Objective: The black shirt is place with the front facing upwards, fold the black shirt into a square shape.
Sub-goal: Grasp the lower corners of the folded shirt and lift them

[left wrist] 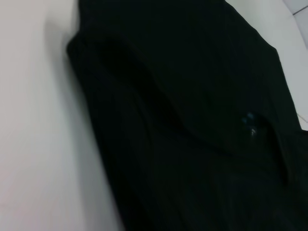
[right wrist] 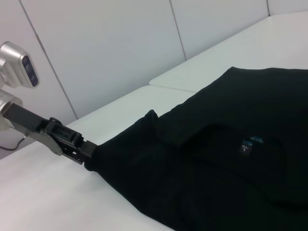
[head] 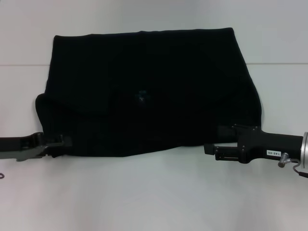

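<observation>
The large plain black fabric shirt (head: 149, 91) lies spread over the middle of the flat white table (head: 154, 192), already doubled over on itself so that a folded flap runs across its near half. No printed lettering shows on the cloth from any view, except on the neck label. The one marking I can find is the small blue neck label (head: 141, 95), sitting about the centre of the shirt; it also shows in my left wrist view (left wrist: 248, 119) and my right wrist view (right wrist: 249, 143), but whatever is written on it is too small to read.

My left gripper (head: 60, 144) is at the shirt's near left corner, its tip lost in the dark fabric there, so I cannot tell whether it is clamped or parted. My right gripper (head: 216, 148) is at the shirt's near right corner, against the hem; it is parted. A small white tag on my right arm reads something like "140-05", upside down.
</observation>
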Tool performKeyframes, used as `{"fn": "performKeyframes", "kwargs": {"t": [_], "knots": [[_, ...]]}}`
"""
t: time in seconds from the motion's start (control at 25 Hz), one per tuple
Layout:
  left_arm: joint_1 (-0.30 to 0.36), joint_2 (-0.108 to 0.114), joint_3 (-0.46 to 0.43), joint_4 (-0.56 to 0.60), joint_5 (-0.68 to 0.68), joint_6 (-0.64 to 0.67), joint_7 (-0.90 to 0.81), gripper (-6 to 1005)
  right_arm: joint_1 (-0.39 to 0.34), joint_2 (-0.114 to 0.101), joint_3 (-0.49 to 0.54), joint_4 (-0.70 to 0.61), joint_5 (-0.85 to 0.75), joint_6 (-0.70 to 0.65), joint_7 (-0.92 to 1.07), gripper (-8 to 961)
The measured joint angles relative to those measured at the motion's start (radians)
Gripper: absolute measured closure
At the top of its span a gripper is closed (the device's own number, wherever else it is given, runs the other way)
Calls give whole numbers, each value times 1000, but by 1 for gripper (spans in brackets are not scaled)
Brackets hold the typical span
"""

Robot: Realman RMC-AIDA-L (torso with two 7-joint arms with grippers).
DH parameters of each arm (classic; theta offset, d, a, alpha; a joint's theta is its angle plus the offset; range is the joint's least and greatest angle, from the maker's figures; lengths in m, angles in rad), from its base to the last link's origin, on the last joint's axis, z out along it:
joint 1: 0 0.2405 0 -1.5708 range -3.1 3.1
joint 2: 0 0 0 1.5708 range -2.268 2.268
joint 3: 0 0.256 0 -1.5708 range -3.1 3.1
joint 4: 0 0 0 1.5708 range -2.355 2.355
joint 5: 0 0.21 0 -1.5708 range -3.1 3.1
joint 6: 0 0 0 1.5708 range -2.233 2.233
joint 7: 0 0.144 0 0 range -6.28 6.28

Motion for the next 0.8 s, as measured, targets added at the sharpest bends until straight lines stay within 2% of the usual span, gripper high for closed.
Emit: {"fn": "performKeyframes", "kwargs": {"t": [0.08,0.6,0.8], "knots": [[-3,1,5,0,0,-5,-1,243,-1,-2,2,0,0,-4,0,38],[-13,8,35,1,17,-23,-2,572,-4,-25,3,-9,0,-10,50,38],[-17,8,36,-1,24,-25,-2,721,3,-45,-5,-58,-9,-3,192,38]]}}
